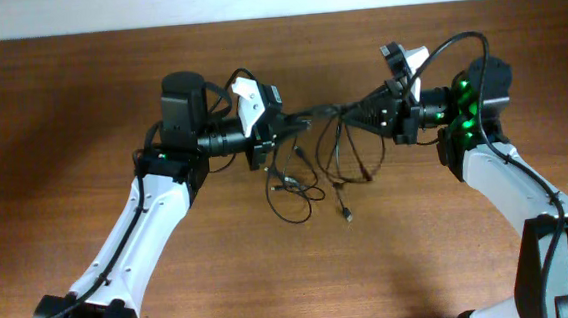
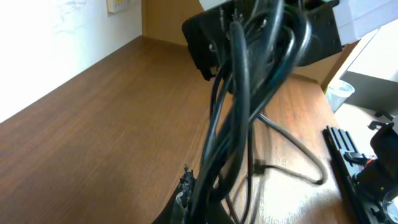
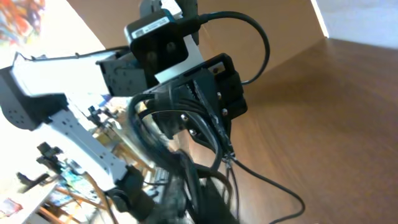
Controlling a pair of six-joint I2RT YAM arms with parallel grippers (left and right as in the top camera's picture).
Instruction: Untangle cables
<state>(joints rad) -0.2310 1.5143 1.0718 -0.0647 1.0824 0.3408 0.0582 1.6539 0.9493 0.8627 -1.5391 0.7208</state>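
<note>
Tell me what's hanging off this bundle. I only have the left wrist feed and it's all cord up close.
Observer: Overhead shows several loose loops of the cables spreading out below the stretch between the two arms.
Operator: Any free end?
Observer: Yes, one plug sits at the near edge of the loops over bare table, clear of both arms.
Operator: Right side gripping?
Observer: From overhead, the right pincer is shut on the cables opposite the left pincer, with a short stretch pulled straight between them.
</note>
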